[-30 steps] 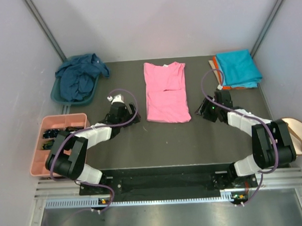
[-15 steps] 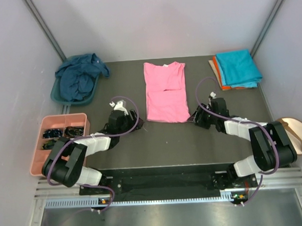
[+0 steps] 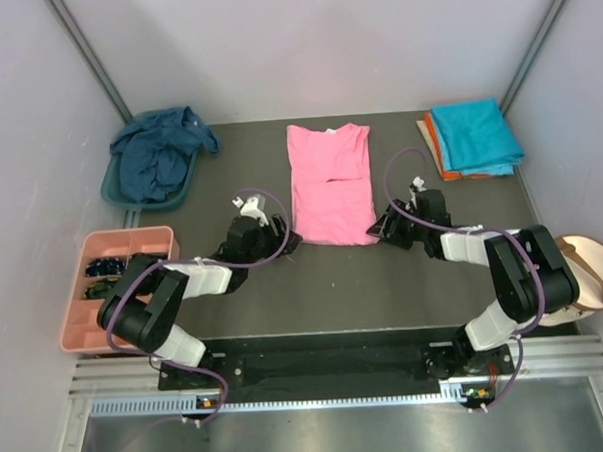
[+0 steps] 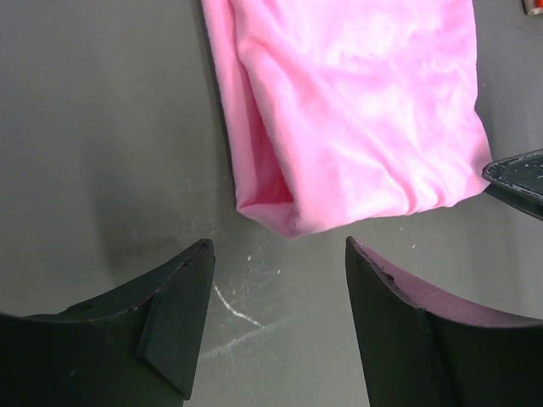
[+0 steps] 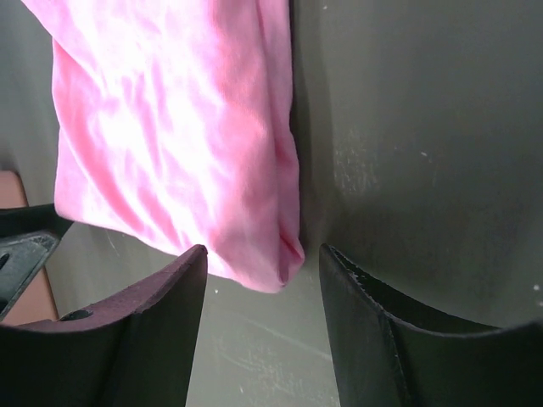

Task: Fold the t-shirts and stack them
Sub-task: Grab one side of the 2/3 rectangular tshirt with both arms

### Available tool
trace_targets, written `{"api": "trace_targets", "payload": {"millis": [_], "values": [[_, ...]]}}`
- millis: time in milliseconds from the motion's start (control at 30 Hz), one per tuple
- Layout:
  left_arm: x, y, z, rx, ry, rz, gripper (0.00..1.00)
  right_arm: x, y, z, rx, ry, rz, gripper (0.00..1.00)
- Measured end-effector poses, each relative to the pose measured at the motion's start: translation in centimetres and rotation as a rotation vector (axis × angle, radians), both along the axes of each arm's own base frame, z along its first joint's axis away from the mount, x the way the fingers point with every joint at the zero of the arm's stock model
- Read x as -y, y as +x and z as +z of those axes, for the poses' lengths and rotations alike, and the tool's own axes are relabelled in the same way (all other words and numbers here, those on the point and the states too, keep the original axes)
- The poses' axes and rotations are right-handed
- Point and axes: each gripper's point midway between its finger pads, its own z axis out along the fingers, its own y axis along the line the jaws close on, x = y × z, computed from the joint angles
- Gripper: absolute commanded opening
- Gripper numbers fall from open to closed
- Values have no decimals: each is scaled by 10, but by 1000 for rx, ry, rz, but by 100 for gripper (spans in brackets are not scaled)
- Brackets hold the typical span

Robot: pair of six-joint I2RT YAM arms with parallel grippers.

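Note:
The bright pink t-shirt (image 3: pixel 329 185) lies folded lengthwise on the dark table, collar at the far end. My left gripper (image 3: pixel 288 243) is open at its near left corner (image 4: pixel 280 219), which lies just ahead of the fingers. My right gripper (image 3: pixel 379 230) is open at its near right corner (image 5: pixel 280 259), which sits between the open fingers. The navy t-shirt (image 3: pixel 158 152) is crumpled in the teal basin. The turquoise t-shirt (image 3: pixel 475 135) lies folded on top of the orange one (image 3: pixel 433 138) at the far right.
The teal basin (image 3: pixel 117 193) stands at the far left. A salmon-pink compartment tray (image 3: pixel 84 296) with small dark items sits at the left edge. A round tan disc (image 3: pixel 594 268) lies at the right edge. Grey walls enclose the table.
Both grippers have moved inward to the pink shirt's near corners, the left one rightward and the right one leftward. The shirt has not moved.

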Motion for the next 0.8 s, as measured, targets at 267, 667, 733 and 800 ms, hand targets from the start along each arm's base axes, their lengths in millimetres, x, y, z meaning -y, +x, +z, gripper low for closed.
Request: {"api": "trace_targets", "payload": {"millis": [267, 667, 733, 800], "values": [[17, 12, -11, -9, 2, -26, 52, -3, 7, 0, 8, 6, 7, 56], [28, 19, -23, -19, 8, -53, 2, -4, 8, -1, 9, 3, 18, 33], [28, 19, -24, -20, 8, -53, 2, -3, 6, -6, -8, -1, 19, 9], [28, 19, -24, -21, 7, -54, 1, -3, 3, -10, -25, -2, 21, 0]]}}
